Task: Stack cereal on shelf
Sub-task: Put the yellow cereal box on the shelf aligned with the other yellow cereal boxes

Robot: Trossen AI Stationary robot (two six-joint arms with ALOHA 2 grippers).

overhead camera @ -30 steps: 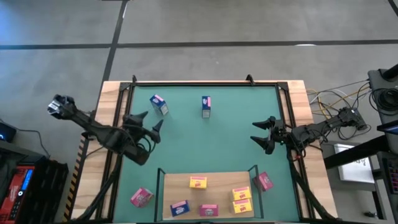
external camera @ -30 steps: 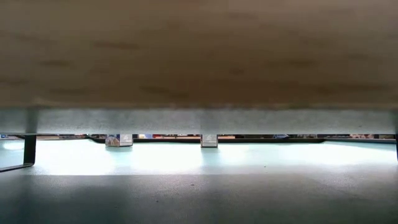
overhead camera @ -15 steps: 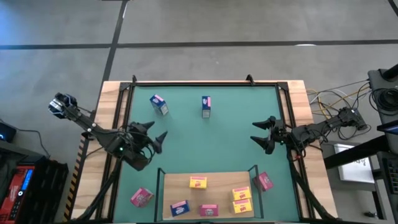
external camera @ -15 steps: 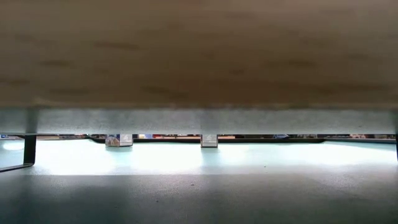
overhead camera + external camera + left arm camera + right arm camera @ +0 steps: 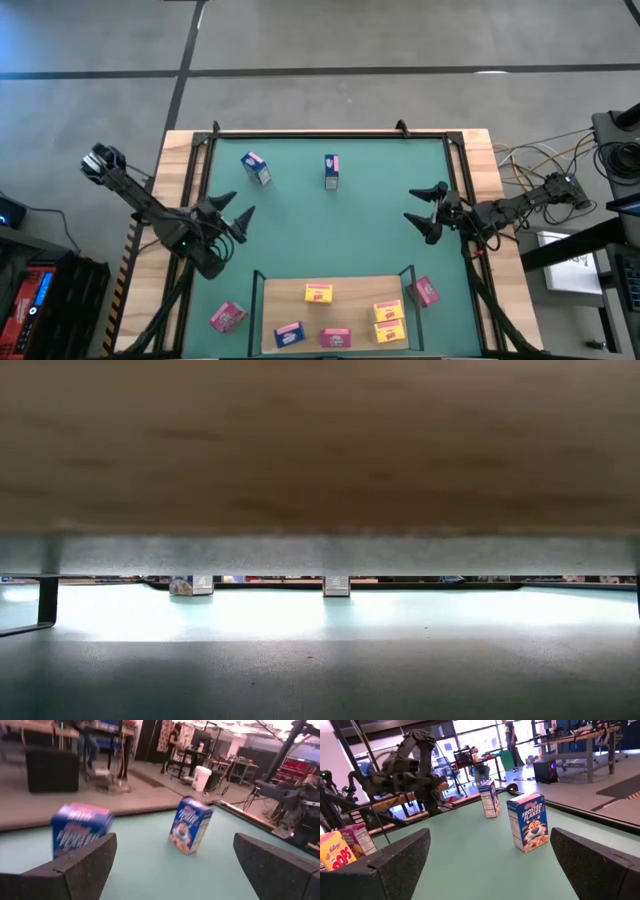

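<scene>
Shelf (image 5: 335,300) located at near worktop edge, five cereal boxes on it. Two blue boxes (image 5: 255,168) (image 5: 331,171) upright at far side, two pink beside shelf. Left gripper (image 5: 232,214), right gripper (image 5: 428,212): jaws spread wide, nothing held. Risk: upright box toppled by off-centre approach; shelf post clipped during placement.

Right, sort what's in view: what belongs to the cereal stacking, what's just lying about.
Job:
cereal boxes
shelf
left gripper, open
right gripper, open

Lying about:
green mat
cables
white bucket
</scene>
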